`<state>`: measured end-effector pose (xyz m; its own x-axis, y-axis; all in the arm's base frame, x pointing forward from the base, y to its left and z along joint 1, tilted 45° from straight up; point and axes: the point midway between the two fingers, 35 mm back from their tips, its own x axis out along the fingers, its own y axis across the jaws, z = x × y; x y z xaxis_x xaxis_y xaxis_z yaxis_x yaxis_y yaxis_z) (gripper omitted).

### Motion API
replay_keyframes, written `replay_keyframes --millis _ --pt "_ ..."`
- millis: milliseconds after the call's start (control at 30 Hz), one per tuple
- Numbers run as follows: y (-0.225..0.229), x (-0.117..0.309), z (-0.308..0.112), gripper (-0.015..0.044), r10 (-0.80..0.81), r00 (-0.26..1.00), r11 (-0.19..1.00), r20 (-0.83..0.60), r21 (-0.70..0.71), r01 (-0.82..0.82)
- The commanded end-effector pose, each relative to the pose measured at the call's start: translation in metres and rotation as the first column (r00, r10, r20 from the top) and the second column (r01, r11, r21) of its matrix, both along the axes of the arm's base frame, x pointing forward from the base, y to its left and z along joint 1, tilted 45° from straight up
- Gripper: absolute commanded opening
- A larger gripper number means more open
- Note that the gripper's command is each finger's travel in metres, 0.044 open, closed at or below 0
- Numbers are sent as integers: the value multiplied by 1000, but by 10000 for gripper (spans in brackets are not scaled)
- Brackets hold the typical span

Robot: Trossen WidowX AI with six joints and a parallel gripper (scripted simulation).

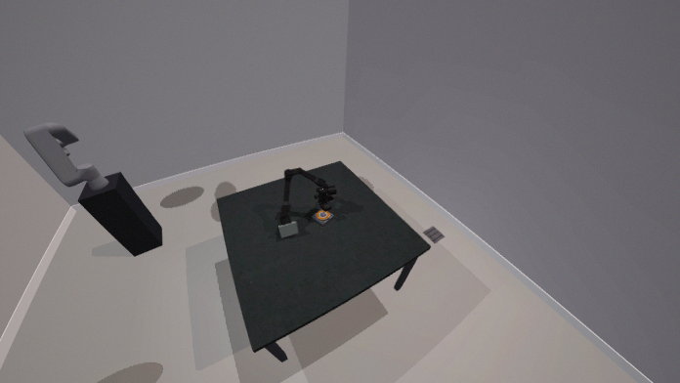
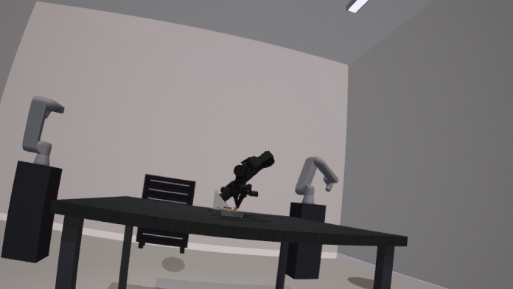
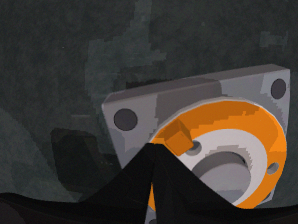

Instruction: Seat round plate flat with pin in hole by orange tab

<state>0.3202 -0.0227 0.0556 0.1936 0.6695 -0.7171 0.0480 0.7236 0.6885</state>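
Observation:
The round plate, an orange ring around a pale inner ring, sits around the grey post on the square grey base. Its raised orange tab shows in the wrist view just beyond the fingertips. Beside the tab is a small hole; I cannot make out the pin. My gripper is shut and empty, its tips close to the plate's rim by the tab. Whether they touch is unclear. The fingers hide the plate's near left part.
The base lies on the dark table. A pale block stands by the arm's foot. Dark round holes mark the base's corners. Grey arms on black pedestals and a chair stand beyond the table.

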Motion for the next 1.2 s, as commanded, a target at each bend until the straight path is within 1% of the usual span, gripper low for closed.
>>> replay_keyframes --millis 0,533,1167 --pt "-3 7 -2 0 -4 1000 1000 0 5 4" --pt "-18 20 -11 0 -4 1000 1000 1 4 4" --pt "-34 25 -22 0 -4 1000 1000 2 2 4"
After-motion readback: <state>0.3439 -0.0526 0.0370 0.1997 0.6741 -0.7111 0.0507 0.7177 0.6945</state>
